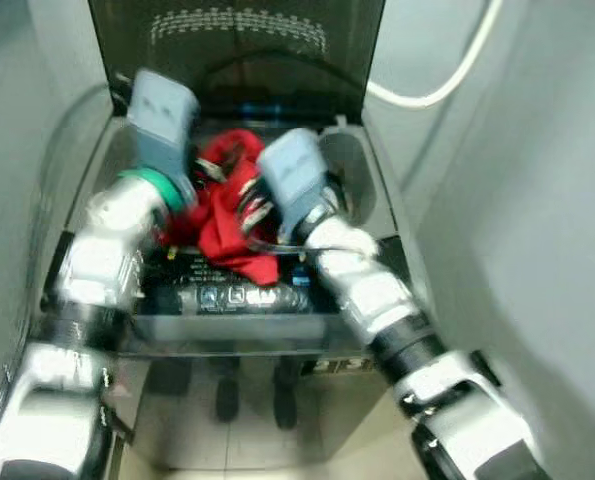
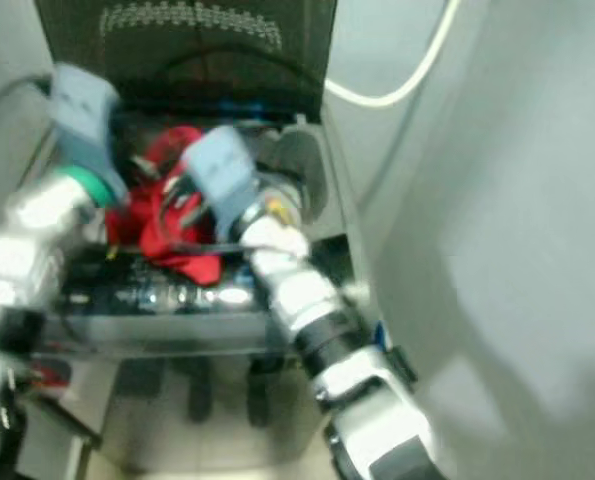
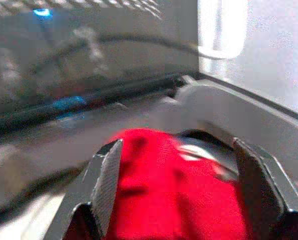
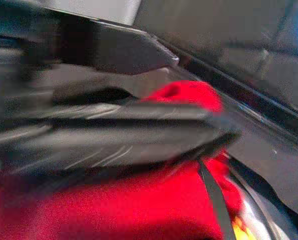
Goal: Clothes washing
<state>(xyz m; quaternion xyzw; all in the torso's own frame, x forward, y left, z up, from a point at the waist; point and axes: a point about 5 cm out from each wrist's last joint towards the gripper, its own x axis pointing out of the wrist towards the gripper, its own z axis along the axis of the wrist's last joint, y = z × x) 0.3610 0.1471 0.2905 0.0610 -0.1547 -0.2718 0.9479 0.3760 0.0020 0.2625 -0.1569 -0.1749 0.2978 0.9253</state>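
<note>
text: none legible | washer panel (image 1: 239,296): markings blurred, unreadable
</note>
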